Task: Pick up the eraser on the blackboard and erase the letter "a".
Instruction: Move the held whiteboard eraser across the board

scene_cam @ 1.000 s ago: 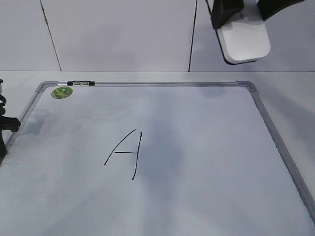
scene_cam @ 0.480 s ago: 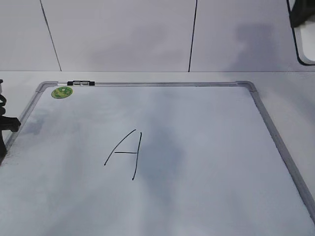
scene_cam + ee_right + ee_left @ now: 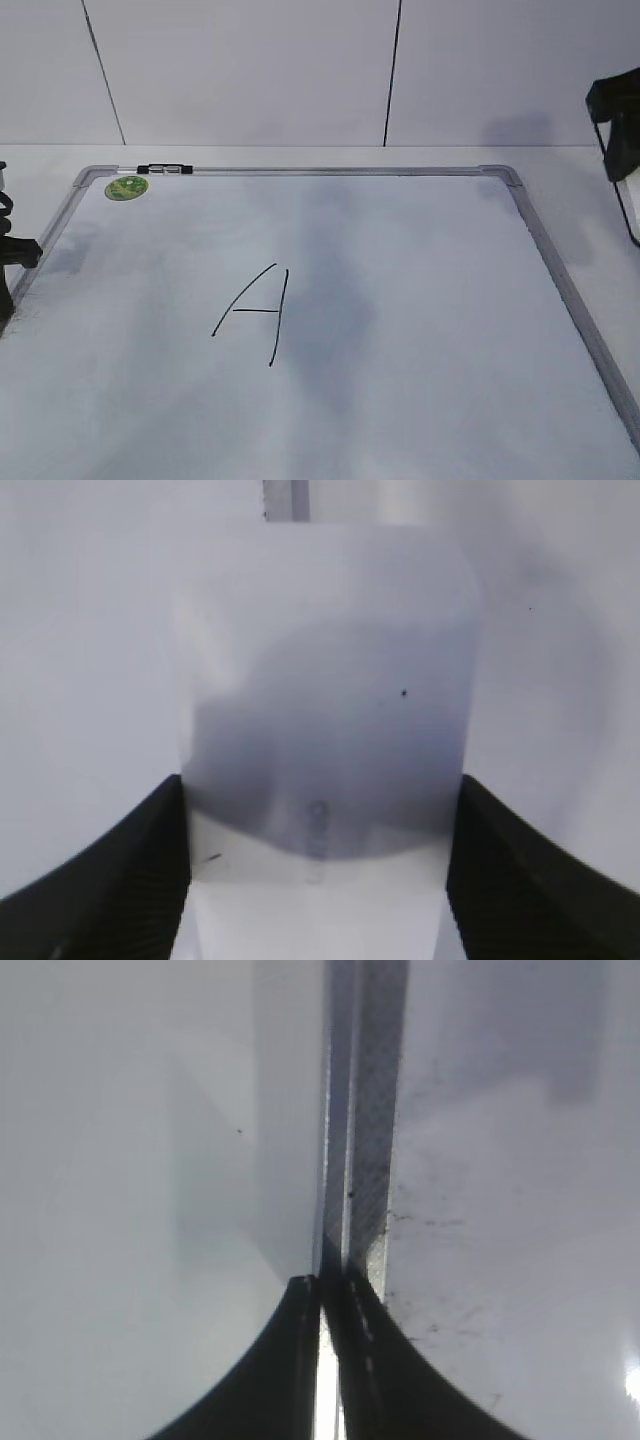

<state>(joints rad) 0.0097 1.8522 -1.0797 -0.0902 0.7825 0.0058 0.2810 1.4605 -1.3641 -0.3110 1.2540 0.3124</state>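
The right gripper [image 3: 318, 880] has swung out to the far right edge of the exterior view and dropped lower, so only a dark sliver of it [image 3: 620, 120] shows there now. A second ago it hung high above the far right corner of the blackboard [image 3: 545, 245] with the eraser plainly in sight; half a second ago it was already sliding off to the right. The wrist camera shows the eraser [image 3: 325, 700] clamped between its two black fingers [image 3: 120, 870], white top facing the lens (faint grey lettering near the bottom).

On the board only the tall slanted capital "A" [image 3: 255, 312] remains, in the same place across all three moments; no small "a" can be seen anywhere. That suggests the erasing is done and the arm is carrying the eraser away, perhaps to set it down.

The left gripper [image 3: 325, 1285] sits pressed together, holding nothing, over the board's left frame rail [image 3: 365, 1160], unmoved.
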